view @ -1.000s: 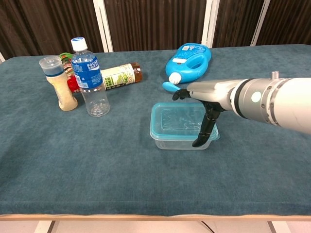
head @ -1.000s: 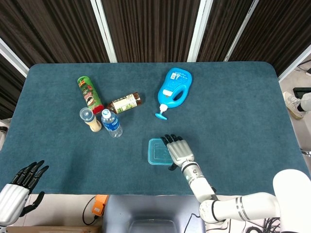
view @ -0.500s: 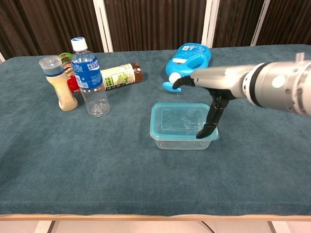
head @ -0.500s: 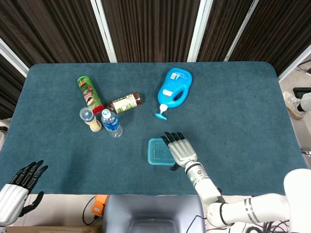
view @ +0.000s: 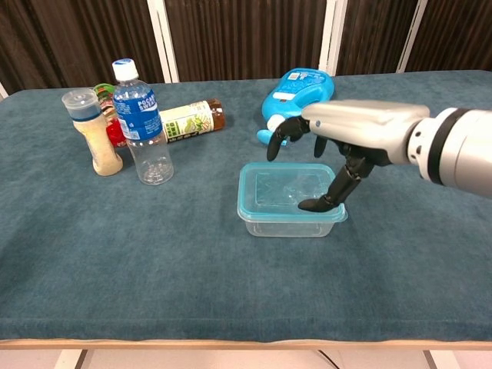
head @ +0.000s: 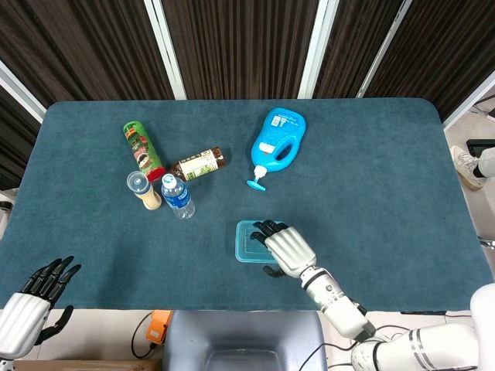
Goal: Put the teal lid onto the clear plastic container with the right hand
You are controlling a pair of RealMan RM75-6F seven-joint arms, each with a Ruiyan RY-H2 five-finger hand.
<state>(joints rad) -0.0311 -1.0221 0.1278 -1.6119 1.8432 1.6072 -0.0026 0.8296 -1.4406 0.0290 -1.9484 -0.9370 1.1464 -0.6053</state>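
Note:
The clear plastic container (view: pixel 286 221) stands on the table a little right of centre, with the teal lid (view: pixel 278 192) lying flat on top of it. In the head view the lid (head: pixel 247 241) shows just left of my right hand (head: pixel 285 249). My right hand (view: pixel 350 134) hovers palm down over the lid's right half. Its thumb tip (view: pixel 309 204) is in the air just off the lid's right front corner, and its fingertips (view: pixel 277 141) curl down above the far edge. It holds nothing. My left hand (head: pixel 37 297) hangs at the table's near left edge, fingers spread and empty.
A blue detergent jug (view: pixel 300 92) lies behind the container. At the left stand a water bottle (view: pixel 141 123) and a spice shaker (view: pixel 92 132), with a brown bottle (view: pixel 189 120) and a green can (head: pixel 143 150) lying beside them.
My right hand has lifted and drawn back slightly toward the table's near edge. Its thumb has risen beside the container, and its fingers have curled downward. The container has not moved.

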